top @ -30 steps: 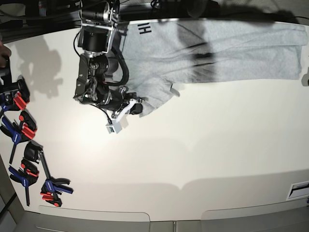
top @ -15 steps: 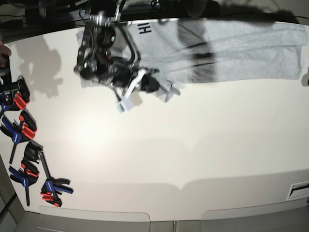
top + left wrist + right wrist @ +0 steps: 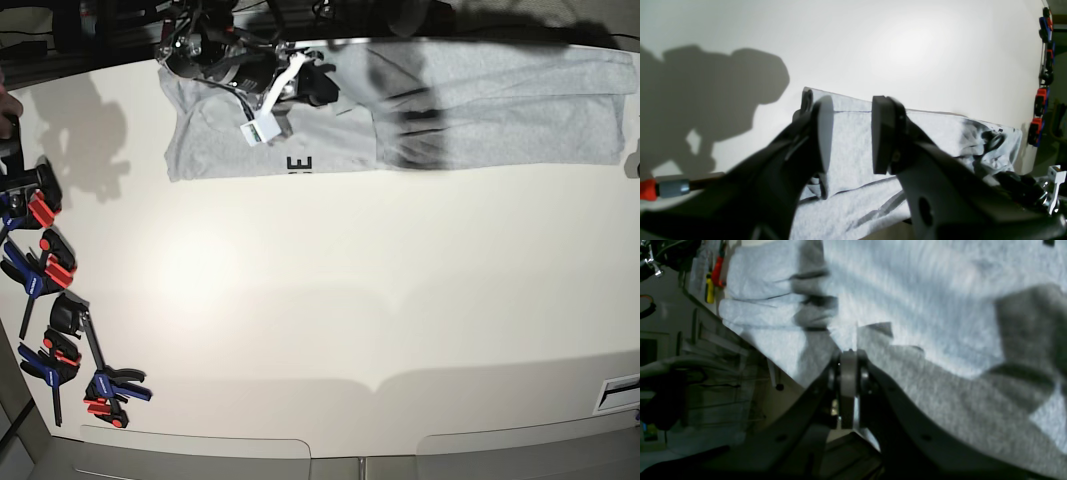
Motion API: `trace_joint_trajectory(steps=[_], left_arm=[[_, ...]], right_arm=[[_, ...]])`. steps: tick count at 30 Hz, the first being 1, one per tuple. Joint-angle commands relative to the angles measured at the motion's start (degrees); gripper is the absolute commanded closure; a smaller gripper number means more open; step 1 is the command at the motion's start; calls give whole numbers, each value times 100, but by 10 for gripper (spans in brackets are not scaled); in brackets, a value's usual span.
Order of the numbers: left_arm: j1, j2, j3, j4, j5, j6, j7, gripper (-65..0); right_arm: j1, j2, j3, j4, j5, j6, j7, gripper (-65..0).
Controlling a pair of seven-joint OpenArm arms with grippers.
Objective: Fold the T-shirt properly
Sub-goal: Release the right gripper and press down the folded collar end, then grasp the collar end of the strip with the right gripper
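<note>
T-shirt [image 3: 480,100] spread along bench [image 3: 350,300] far edge, cloth pinched in right claw [image 3: 848,355], left claw [image 3: 848,133] parted, nothing held

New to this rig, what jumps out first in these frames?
The grey T-shirt stretched along the table's far edge, with black lettering showing on its folded-over end at the base view's left. Over that end, the right gripper is shut on the T-shirt's fabric. The left gripper hangs open above the shirt with nothing between its fingers, and a row of red and blue clamps lines the table's left edge.
</note>
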Motion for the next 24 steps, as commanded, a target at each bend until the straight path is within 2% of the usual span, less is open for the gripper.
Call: trace_joint_trajectory(steps=[1, 2, 3, 5, 6, 7, 11, 14, 16, 18, 21, 24], left_arm=[[-46, -208, -61, 61, -121, -47, -85, -181], [-46, -208, -61, 61, -121, -47, -96, -181], [-46, -208, -61, 61, -121, -47, -129, -181], [-46, -208, -61, 61, -121, -47, -245, -181], [-46, -208, -61, 61, -121, -47, -310, -181], [-46, -208, -66, 61, -121, -47, -343, -182], [-44, -208, -302, 61, -121, -47, -339, -182], [-44, -208, -802, 61, -121, -47, -337, -182], [-33, -208, -1143, 61, -121, -47, -271, -185], [22, -208, -1357, 61, -121, -47, -162, -235], [345, -177, -1381, 61, -121, -47, -173, -317], [682, 61, -1384, 61, -121, -47, -234, -330]], right_arm=[[13, -13, -13, 111, 173, 33, 107, 0], [13, -13, -13, 111, 173, 33, 111, 0], [13, -13, -13, 111, 186, 33, 116, -35], [13, -13, -13, 111, 428, 33, 114, -205], [15, -13, -13, 118, 566, 35, 111, -260], [20, -13, -13, 138, 719, 37, 114, -282], [96, -13, -2, 553, 1231, 144, 133, -281], [249, -13, -2, 1097, 1102, 190, 192, -280], [385, -13, 0, 1362, 640, 190, 376, -280], [496, -11, 0, 1440, -22, 168, 699, -280], [619, -7, 0, 1416, -887, -61, 994, -280], [616, 63, 0, 1416, -1401, -249, 1169, -280]])
